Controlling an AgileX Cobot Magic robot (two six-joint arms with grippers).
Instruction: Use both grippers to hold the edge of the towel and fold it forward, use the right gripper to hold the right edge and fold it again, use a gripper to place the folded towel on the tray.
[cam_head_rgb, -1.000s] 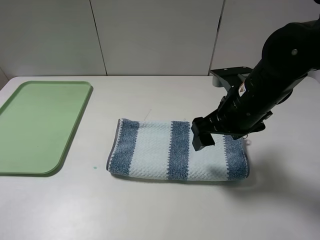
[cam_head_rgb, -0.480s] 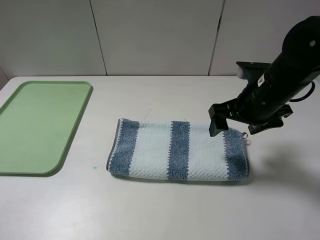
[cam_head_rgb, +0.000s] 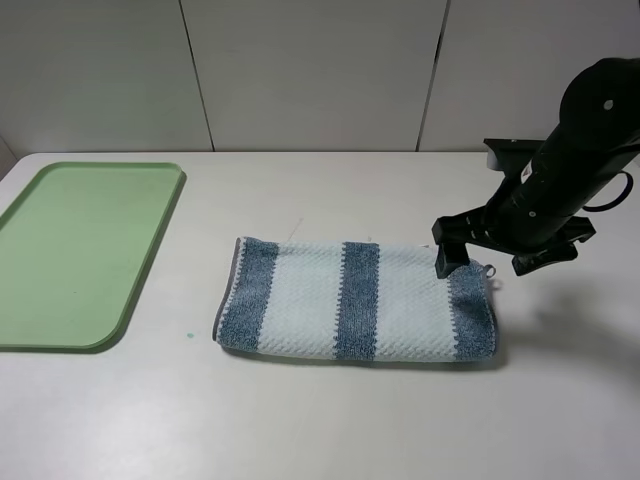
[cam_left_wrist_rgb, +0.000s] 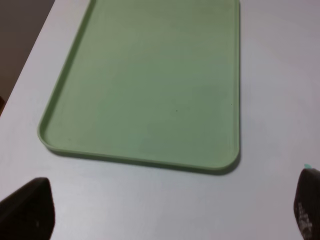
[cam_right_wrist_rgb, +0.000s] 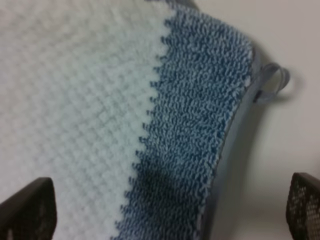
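A: Far left: tray (cam_head_rgb: 90, 250), light green, flat on the table (cam_head_rgb: 330, 420). Left gripper (cam_left_wrist_rgb: 165, 212) shows in its wrist view only. Jaws spread wide, nothing between them, tray's short rim just ahead.

B: Towel (cam_head_rgb: 355, 298)?

A: Centre-right, folded into a striped band, well apart from the tray. Right gripper (cam_head_rgb: 490, 260) hovers over its right-end dark stripe, jaws wide apart, holding nothing. Small loop (cam_right_wrist_rgb: 274, 80) at that end.

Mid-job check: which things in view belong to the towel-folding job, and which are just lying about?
For the job:
striped towel
light-green tray
right claw, open above the towel's right end
left claw, open near the tray

Just there:
small green speck on the table
wall panels behind
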